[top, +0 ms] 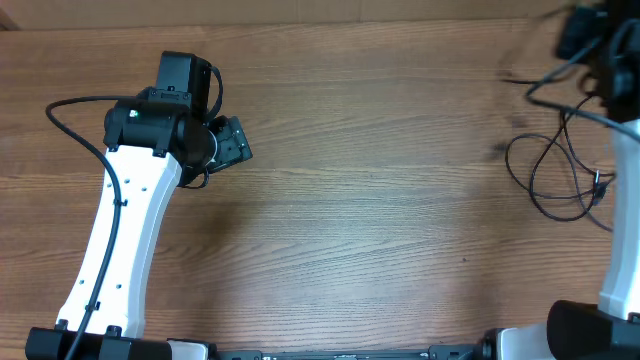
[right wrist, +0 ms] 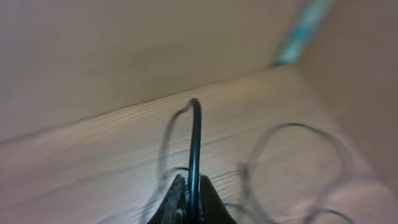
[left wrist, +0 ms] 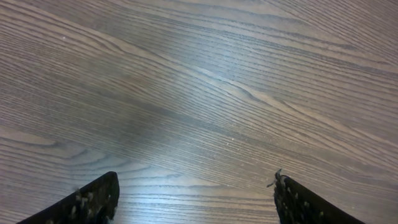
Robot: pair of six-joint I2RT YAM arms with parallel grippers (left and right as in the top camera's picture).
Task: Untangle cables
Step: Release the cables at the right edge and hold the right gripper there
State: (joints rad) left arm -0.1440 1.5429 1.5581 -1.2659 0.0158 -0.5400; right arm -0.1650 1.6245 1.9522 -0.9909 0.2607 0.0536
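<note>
Thin black cables (top: 548, 172) lie in loose loops on the wooden table (top: 380, 220) at the far right, one strand rising toward my right gripper (top: 588, 38), which is blurred at the top right corner. In the right wrist view that gripper (right wrist: 193, 186) is shut on a black cable (right wrist: 196, 130) that arcs up from between the fingers; a blurred loop (right wrist: 298, 149) lies on the table below. My left gripper (top: 232, 146) is far off at the left, open. In the left wrist view its fingers (left wrist: 99, 198) stand wide apart over bare wood, holding nothing.
The left arm's own thick black cable (top: 75, 125) curves beside its white link. The right arm's white link (top: 625, 240) runs along the right edge. A cardboard-coloured wall (right wrist: 124, 50) stands behind the table's far edge.
</note>
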